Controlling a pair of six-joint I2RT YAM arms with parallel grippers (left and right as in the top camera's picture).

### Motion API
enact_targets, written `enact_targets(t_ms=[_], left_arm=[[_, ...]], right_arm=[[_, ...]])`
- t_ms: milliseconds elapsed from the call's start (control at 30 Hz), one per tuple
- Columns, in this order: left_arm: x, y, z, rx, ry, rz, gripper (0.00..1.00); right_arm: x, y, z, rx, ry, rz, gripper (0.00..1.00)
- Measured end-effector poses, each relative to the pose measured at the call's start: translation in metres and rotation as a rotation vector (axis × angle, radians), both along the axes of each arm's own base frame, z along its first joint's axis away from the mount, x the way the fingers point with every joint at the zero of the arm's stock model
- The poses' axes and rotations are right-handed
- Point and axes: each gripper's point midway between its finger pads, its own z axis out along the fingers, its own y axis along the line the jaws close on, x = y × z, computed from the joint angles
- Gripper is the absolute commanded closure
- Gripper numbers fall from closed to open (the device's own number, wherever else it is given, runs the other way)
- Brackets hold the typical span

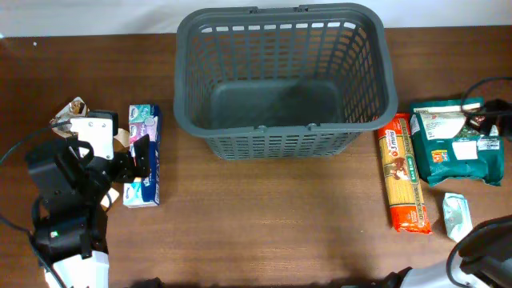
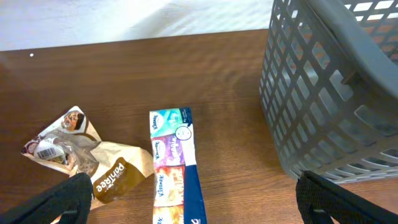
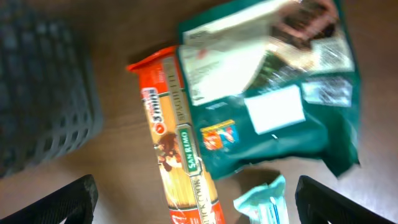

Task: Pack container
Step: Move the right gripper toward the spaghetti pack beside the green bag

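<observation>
The dark grey basket (image 1: 280, 142) stands empty at the back middle of the table; its lattice wall also shows in the left wrist view (image 2: 336, 81) and the right wrist view (image 3: 43, 93). My left gripper (image 1: 138, 160) is open above a long Kleenex tissue pack (image 1: 146, 128), which lies between its fingers (image 2: 199, 208) in the left wrist view (image 2: 171, 155). My right gripper (image 3: 199, 205) is open above the green bag and holds nothing. The spaghetti (image 1: 404, 172) lies right of the basket.
A brown snack bag (image 1: 70, 108) lies left of the tissues and shows in the left wrist view (image 2: 115, 171). A green bag (image 1: 456, 140) and a small teal packet (image 1: 458, 216) lie at the right, beside the spaghetti.
</observation>
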Motion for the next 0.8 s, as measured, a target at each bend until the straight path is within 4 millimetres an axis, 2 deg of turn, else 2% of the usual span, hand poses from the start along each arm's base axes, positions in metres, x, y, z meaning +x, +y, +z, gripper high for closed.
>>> enact_targets(t_ms=[100,233,433,500,533,700,800], left_arm=[[0.001,0.000,0.001,0.002,-0.005,0.000,0.01],[0.001,0.000,0.001,0.002,-0.006,0.000,0.01],[0.001,0.000,0.001,0.002,-0.006,0.000,0.01],[0.001,0.000,0.001,0.003,-0.006,0.001,0.01],[0.001,0.001,0.001,0.003,-0.006,0.001,0.01],[0.001,0.003,0.001,0.011,-0.004,0.013,0.01],[0.001,0.005,0.001,0.015,-0.002,0.021,0.01]], right_arm=[[0.011,0.018,0.000,-0.020,-0.014,0.101,0.01],[0.019,0.029,-0.006,-0.027,-0.010,0.170,0.01],[0.013,0.029,-0.021,-0.017,0.043,0.176,0.00],[0.009,0.031,-0.026,-0.004,0.062,0.177,0.06],[0.005,0.034,-0.030,0.009,0.081,0.180,0.06],[-0.003,0.049,-0.031,0.071,0.093,0.235,0.05],[-0.003,0.058,-0.026,0.068,0.081,0.266,0.01]])
